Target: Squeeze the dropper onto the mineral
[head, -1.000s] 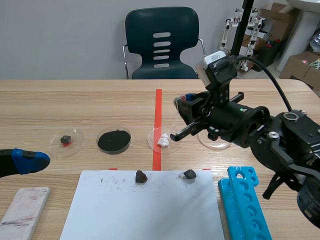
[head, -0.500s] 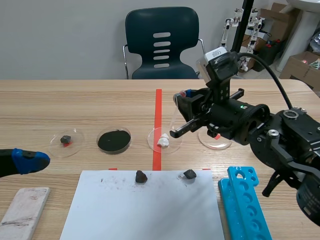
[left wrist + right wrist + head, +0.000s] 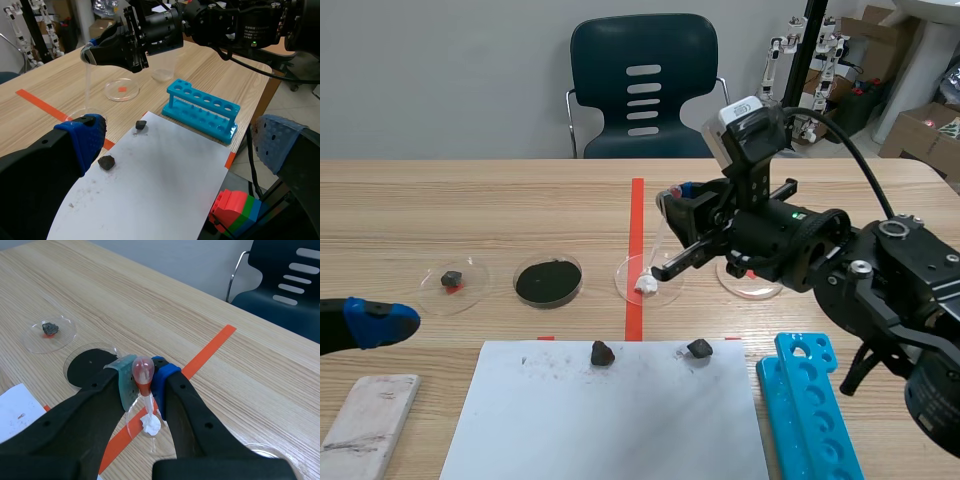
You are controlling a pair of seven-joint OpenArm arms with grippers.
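The right gripper (image 3: 144,381) is closed on the dropper (image 3: 142,369), its 2 pads pressed to either side of the red bulb. The clear stem hangs down from the bulb, and its tip sits at the white mineral (image 3: 150,425); whether it touches cannot be told. That mineral lies in a clear petri dish (image 3: 623,272) just beside the orange-red tape line, near the middle of the table.

The left gripper (image 3: 180,140) is held high at the robot's left with its fingers wide apart and nothing between them, over the near edge of a white sheet (image 3: 610,420).

On the far edge of the sheet lie 2 dark rocks (image 3: 602,352), set apart. A dish of black powder (image 3: 548,281) and a dish with a small dark stone (image 3: 451,279) stand beside the mineral's dish. A blue test tube rack (image 3: 815,410) lies beside the sheet, and a pale block (image 3: 365,425) on its other side.
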